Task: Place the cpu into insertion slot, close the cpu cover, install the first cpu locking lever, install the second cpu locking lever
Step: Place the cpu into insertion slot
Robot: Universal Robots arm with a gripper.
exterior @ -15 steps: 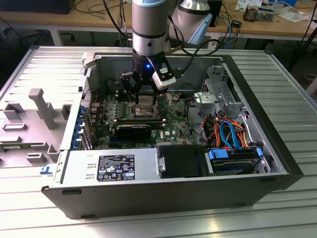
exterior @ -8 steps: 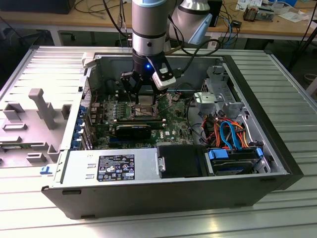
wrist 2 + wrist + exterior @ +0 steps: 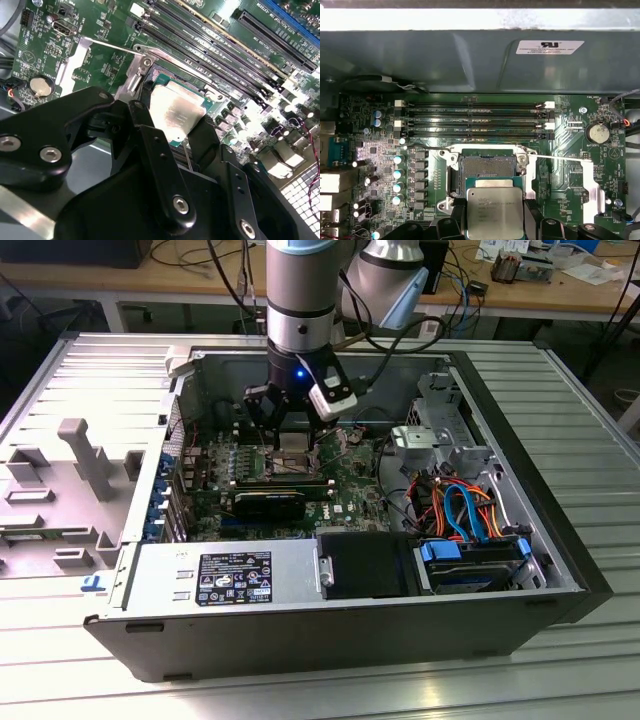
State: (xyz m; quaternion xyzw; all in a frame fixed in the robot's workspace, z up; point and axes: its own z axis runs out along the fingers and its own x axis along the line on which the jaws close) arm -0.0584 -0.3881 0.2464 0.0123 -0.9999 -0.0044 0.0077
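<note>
In both wrist views my gripper [image 3: 175, 120] [image 3: 495, 222] is shut on the cpu [image 3: 176, 111] [image 3: 495, 212], a flat square chip with a dull silver top. One black finger [image 3: 150, 150] stands at each of its side edges. The chip hangs just above the insertion slot [image 3: 486, 164], partly covering one side of it, while the slot's dark centre lies bare. A silver rim and hinge pieces [image 3: 134, 80] frame the slot; I cannot pick out the cpu cover for sure. Two thin wire levers [image 3: 560, 158] [image 3: 427, 147] stick out sideways, unlatched. In the exterior view the gripper [image 3: 288, 438] reaches down into the open case.
Long black memory slots [image 3: 475, 120] run along one side of the socket. A coin battery [image 3: 596, 133] and a silver bracket [image 3: 588, 185] lie on another side, capacitors [image 3: 397, 172] opposite. The power supply [image 3: 225, 575], drive cage [image 3: 470, 560] and cables [image 3: 460, 500] crowd the case.
</note>
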